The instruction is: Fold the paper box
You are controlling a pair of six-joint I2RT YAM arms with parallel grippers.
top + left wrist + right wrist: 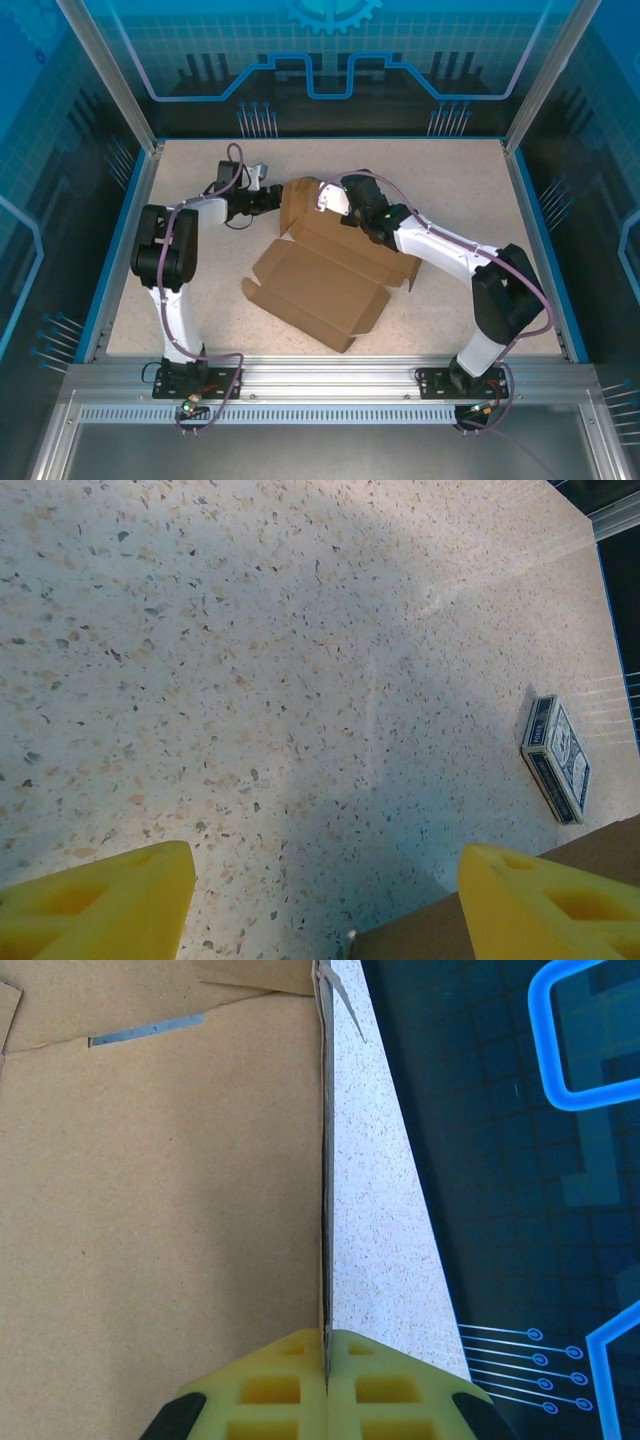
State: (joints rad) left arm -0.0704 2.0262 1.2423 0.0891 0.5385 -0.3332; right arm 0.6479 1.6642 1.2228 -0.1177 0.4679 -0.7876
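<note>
The brown cardboard paper box [320, 285] lies open on the table's middle, with its far flap [296, 205] lifted upright. My right gripper [328, 197] is shut on that flap's edge. In the right wrist view the yellow fingertips [290, 1380] pinch the thin cardboard edge [324, 1210], and the flap's broad face [160, 1180] spreads to the left. My left gripper [268, 199] hovers just left of the raised flap, open. Its yellow fingers [100, 905] stand wide apart over bare table, with a cardboard corner [430, 935] beside the right finger.
A small dark-blue card box with white edges [557, 758] lies on the speckled table [250, 680] beyond the left gripper. Blue walls and aluminium posts [130, 90] enclose the table. Both arm bases stand at the near rail [320, 375].
</note>
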